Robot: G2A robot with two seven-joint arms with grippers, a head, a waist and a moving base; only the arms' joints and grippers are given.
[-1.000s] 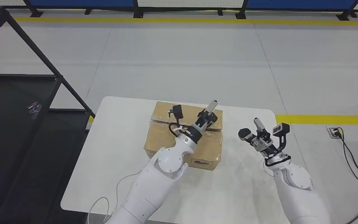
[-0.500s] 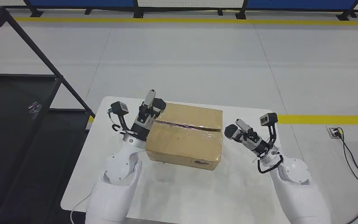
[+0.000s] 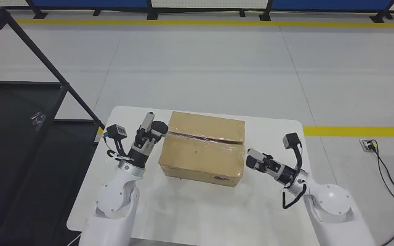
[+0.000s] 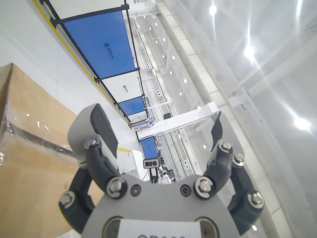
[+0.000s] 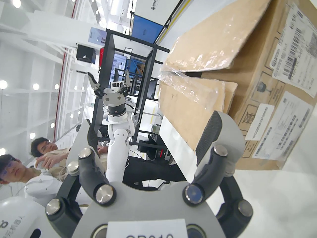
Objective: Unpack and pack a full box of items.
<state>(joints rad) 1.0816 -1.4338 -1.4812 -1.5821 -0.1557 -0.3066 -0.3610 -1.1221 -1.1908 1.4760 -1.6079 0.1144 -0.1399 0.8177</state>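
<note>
One cardboard box (image 3: 203, 147) sits at the middle of the table (image 3: 203, 206), its flaps (image 5: 213, 35) down and the seam tape (image 5: 190, 75) split. We judge it stiff-walled and probably weighty while full; the flap edges at the seam offer the best hold. The left gripper (image 3: 154, 125) and right gripper (image 3: 252, 158) flank its two ends, fingers spread wide, both empty.
</note>
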